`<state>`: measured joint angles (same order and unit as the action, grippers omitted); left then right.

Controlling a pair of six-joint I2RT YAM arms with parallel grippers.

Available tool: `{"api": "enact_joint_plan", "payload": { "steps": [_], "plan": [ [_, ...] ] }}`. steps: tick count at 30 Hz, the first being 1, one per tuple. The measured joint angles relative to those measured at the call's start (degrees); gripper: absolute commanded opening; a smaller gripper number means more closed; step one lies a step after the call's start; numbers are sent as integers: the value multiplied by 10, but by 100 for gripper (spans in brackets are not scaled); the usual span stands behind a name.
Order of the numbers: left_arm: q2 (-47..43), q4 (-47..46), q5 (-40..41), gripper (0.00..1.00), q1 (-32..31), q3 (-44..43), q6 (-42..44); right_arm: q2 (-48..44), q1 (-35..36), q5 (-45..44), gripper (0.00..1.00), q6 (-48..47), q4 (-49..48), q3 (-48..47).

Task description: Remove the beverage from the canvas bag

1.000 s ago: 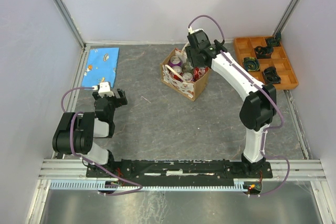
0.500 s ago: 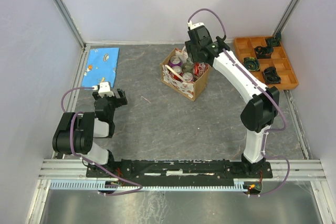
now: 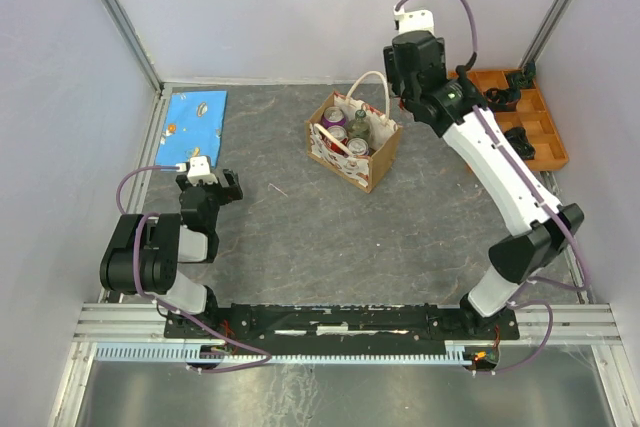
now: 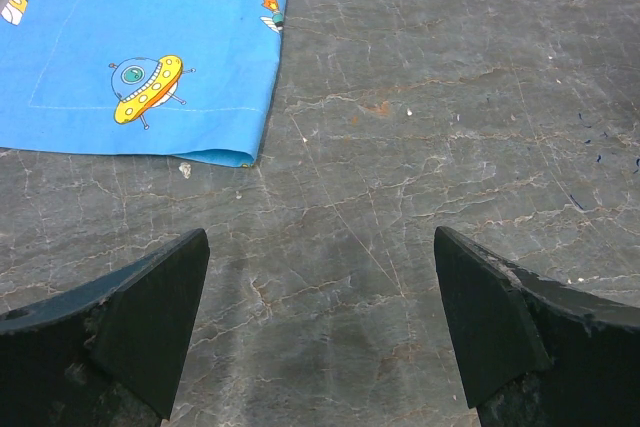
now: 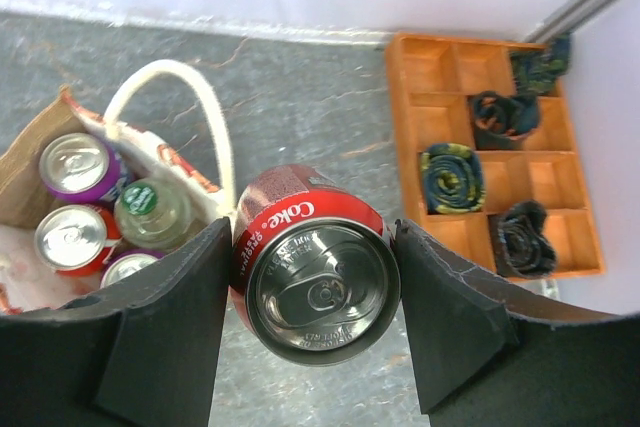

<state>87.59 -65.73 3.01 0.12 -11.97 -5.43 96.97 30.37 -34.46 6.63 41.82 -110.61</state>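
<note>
Where right tool (image 5: 314, 299) grips, Coke can (image 5: 322, 282) sits clamped.

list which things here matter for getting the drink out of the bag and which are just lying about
Job: canvas bag, Coke can held outside it, other drinks inside the bag.
Lying about: blue cartoon cloth, orange compartment tray.

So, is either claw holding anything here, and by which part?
The right claw grips a red Coke can by its sides, near the top. The left claw is open, empty.
</note>
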Motion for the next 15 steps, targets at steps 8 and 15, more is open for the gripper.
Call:
{"api": "enact_joint_plan", "payload": {
  "steps": [8,15],
  "plan": [
    [0,0,0,99,0,0,0,-65,-4,-94,0,17,-7,100],
    [0,0,0,99,0,0,0,-81,-28,-49,0,88,-24,274]
  ]
}}
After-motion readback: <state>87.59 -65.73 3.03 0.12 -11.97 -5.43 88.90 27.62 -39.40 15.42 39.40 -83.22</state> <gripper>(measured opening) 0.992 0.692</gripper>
